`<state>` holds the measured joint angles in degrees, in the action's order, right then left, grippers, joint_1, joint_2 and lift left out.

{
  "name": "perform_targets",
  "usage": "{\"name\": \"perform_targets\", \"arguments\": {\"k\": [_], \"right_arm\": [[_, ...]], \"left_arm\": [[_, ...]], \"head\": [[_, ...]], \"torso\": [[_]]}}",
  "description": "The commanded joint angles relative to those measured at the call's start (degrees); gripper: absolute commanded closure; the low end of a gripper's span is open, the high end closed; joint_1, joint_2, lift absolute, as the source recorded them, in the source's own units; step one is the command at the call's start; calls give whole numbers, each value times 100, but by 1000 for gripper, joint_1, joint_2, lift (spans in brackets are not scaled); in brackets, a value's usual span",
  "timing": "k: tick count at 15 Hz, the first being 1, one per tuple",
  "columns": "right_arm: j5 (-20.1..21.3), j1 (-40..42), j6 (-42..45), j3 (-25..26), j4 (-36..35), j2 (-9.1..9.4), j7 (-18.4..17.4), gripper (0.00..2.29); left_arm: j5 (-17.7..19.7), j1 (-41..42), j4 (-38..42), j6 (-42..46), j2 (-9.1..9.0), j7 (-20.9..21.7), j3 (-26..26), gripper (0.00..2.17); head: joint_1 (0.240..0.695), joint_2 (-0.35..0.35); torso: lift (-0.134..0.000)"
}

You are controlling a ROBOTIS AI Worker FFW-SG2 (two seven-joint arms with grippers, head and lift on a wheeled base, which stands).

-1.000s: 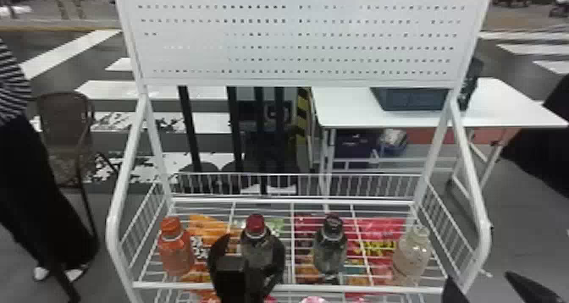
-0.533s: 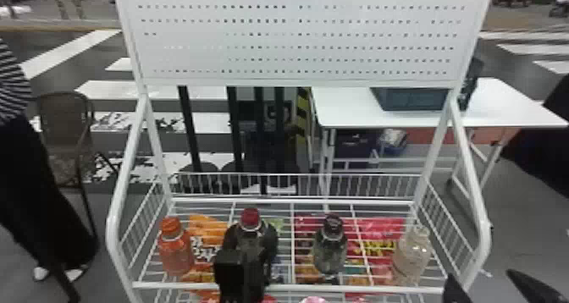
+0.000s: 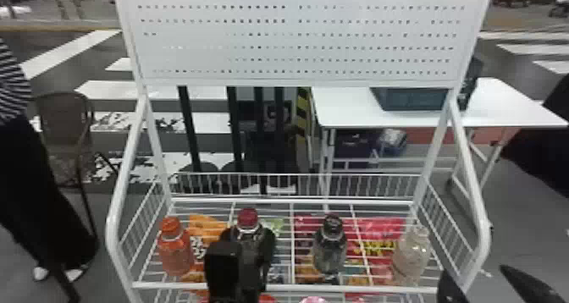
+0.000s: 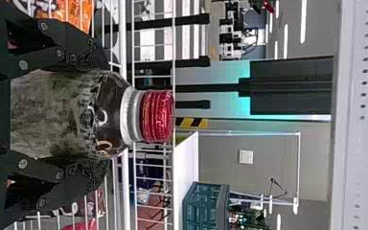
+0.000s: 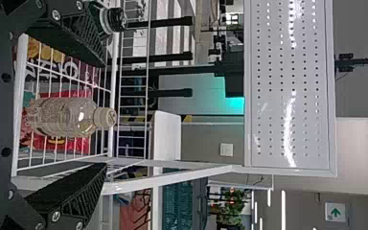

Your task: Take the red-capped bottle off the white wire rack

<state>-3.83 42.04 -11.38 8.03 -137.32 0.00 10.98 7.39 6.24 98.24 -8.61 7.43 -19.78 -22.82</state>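
Red-capped bottle [image 3: 247, 219]: being gripped upright by the left claw [image 3: 248, 241], its two sides closed in on the bottle's body, the cap being left free above. It is being held at the white wire rack [image 3: 111, 234], left of its middle; whether the base is touching the shelf cannot be told, the lower part being hidden by the claw.

Neighbours on the rack: the orange-capped bottle of orange drink [image 3: 175, 249] is standing to the left, near. The black-capped bottle [image 3: 331, 245] is standing to the right, a gap being left between. The clear pale-capped bottle [image 3: 412, 253] is being kept farthest right, by the side wires. Bright snack bags [image 3: 377, 234] are being seen through the shelf wires.

In the way: the rack's front rail [image 3: 338, 287] is running low across the front; mesh sides are enclosing the shelf, and a perforated white panel [image 3: 296, 39] is being carried above, well clear of the cap. Both nearest bottles are flanking the held one.

Right claw [image 3: 473, 273]: being kept at the rack's front right corner, fingers spread wide, nothing being held.

Behind: a plastic crate [image 3: 415, 99] is being carried by a white worktop [image 3: 347, 111]; a brown chair [image 3: 63, 116] is standing left of the rack.
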Motion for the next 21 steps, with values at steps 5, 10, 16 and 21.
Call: {"name": "perform_targets", "arguments": {"k": [5, 10, 16, 21], "right_arm": [[41, -55, -36, -65, 47, 5, 0, 154], [102, -73, -18, -153, 65, 5, 0, 154], [93, 50, -1, -153, -14, 5, 27, 154], [85, 85, -1, -188, -84, 5, 27, 154]], "left_arm": [[26, 1802, 2964, -1069, 628, 71, 893, 1531], [52, 2883, 3861, -858, 716, 299, 1666, 1531], [535, 3314, 3913, -243, 663, 510, 2704, 1531], [544, 3244, 3913, -225, 602, 554, 2677, 1531]], "head": [[499, 0], [499, 0], [499, 0], [499, 0]], "torso": [[0], [0], [0], [0]]}}
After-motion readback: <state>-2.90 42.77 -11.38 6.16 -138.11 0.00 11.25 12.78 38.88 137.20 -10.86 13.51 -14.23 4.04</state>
